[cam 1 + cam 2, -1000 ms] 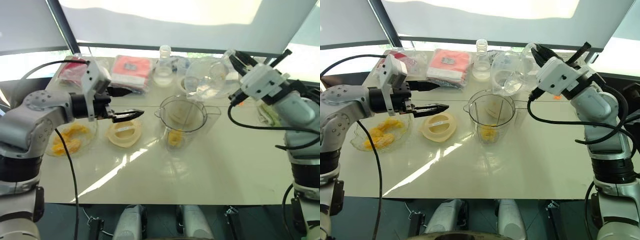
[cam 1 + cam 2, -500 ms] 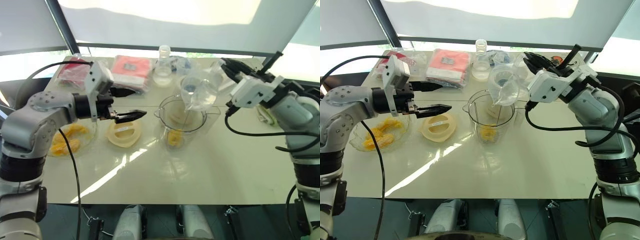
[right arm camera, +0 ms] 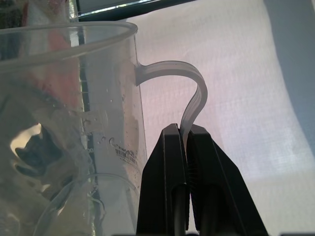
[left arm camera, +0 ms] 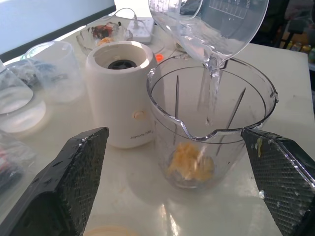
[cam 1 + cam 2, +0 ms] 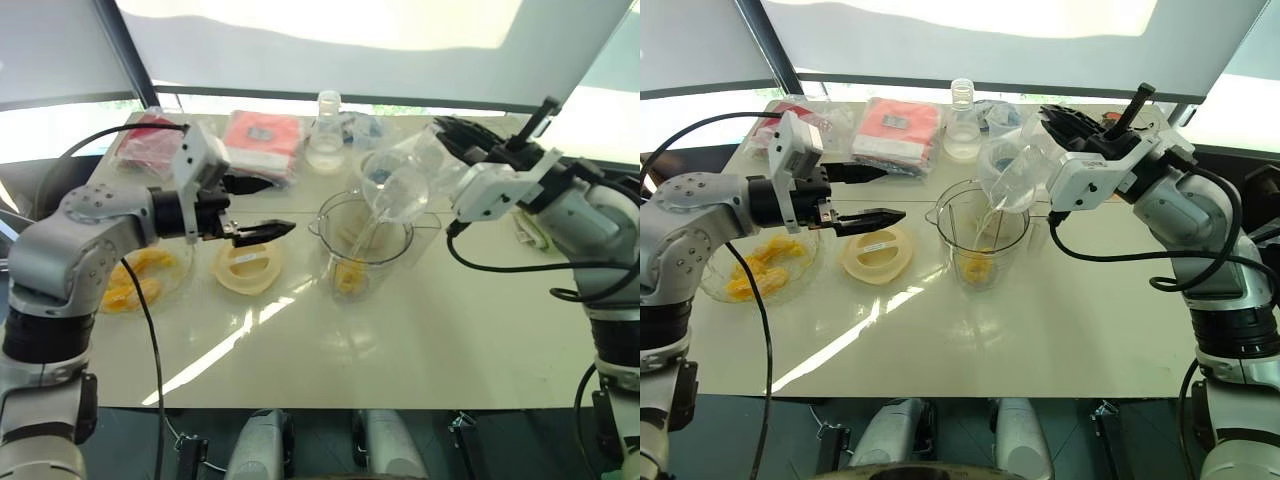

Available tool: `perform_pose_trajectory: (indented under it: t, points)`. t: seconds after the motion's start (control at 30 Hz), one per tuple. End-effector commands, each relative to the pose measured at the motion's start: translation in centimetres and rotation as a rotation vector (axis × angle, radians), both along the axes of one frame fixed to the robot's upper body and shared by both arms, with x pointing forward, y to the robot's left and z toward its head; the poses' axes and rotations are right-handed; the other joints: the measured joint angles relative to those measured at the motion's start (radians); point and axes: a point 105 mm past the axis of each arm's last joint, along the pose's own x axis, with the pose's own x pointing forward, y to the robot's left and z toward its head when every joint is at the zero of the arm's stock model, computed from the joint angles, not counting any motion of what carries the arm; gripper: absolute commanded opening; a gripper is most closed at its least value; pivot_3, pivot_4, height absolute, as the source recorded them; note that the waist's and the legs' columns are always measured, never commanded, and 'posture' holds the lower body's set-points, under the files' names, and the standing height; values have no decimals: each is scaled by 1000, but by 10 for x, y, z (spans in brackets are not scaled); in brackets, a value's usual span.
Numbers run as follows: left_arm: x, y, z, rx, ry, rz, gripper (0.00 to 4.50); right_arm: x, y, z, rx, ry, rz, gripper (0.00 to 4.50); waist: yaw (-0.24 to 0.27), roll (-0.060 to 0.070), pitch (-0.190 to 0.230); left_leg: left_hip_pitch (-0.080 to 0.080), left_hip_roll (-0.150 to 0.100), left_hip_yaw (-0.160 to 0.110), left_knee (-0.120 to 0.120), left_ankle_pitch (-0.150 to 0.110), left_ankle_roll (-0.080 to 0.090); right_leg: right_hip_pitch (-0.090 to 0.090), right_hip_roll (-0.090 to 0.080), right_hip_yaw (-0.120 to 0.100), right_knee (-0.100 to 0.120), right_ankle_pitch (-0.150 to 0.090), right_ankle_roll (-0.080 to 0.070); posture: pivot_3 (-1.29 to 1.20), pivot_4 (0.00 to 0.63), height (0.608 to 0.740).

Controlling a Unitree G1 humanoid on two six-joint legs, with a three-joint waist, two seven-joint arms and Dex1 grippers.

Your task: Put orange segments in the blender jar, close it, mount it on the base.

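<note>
Currently, pour stage: water ran from a tilted clear measuring cup (image 5: 400,180) into the blender jar (image 5: 362,240); the stream was visible in the left wrist view.
Right gripper (image 3: 186,135): fingers pressed together on the thin curved handle of the measuring cup, pinching it flat between the pads, probably so the cup could be tipped from the wrist.
Left gripper (image 4: 177,162): jaws wide apart, empty, hovering level over the table (image 5: 450,330) beside the jar and over the lid (image 5: 247,266), probably waiting.
Blender jar: upright on the table near centre, open-topped; clear ribbed plastic, wide rim with a pour spout, narrowing downward.
Orange segments (image 4: 189,164): small glossy yellow-orange clump at the jar bottom; more pieces lay in a shallow glass bowl (image 5: 135,280) under the left arm.
Base (image 4: 120,93): short cream-white cylinder with a dark round socket on top and one round button, standing just behind the jar, unoccupied.
Lid: flat round cream disc on the table, between bowl and jar, well clear of the pour.
Judgement: fruit loaded, liquid going in; closing and mounting not yet done.
</note>
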Motion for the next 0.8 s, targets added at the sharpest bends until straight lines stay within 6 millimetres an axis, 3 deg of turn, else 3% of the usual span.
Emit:
perform_pose_trajectory:
  t: [0.03, 0.33, 0.43, 0.57, 0.67, 0.8]
  points:
    - [-3, -2, 11, -1, -56, -9, 4500, -4, -8, 14, 148, 7, 15, 68, 0, 0, 0, 0, 0, 0, 0, 0, 0, 0, 0, 0, 0, 0, 0, 0, 150, 740]
    - [-1, -2, 18, -18, -66, -16, 4500, -5, -21, -1, 414, 218, 42, 68, 1, 0, 0, 0, 0, 0, 0, 0, 0, 0, 0, 0, 0, 1, 2, 0, 150, 740]
    - [0, -3, 19, -24, -67, -22, 4500, -7, -29, -7, 576, 306, 49, 68, 1, 0, 0, 0, 0, 0, 0, 0, 0, 0, 0, 0, 0, 1, 2, 0, 150, 740]
    - [0, -5, 22, -34, -67, -36, 4500, -10, -54, -9, 871, 346, 21, 68, 2, 0, 0, 0, 0, -1, 0, 0, 0, 0, 0, 0, 1, 1, 2, 0, 150, 740]
    - [1, -6, 23, -40, -69, -45, 4500, -10, -87, -11, 1122, 316, -56, 68, 2, 0, 0, 0, 0, -1, 0, 0, 0, 0, 0, 0, 1, 1, 2, 0, 150, 740]
    - [0, -9, 25, -43, -68, -62, 4500, -16, -128, -23, 1313, 226, -189, 68, 4, 0, 0, 0, 0, -1, 0, 0, 0, 1, 0, 0, 1, 1, 2, 0, 150, 740]
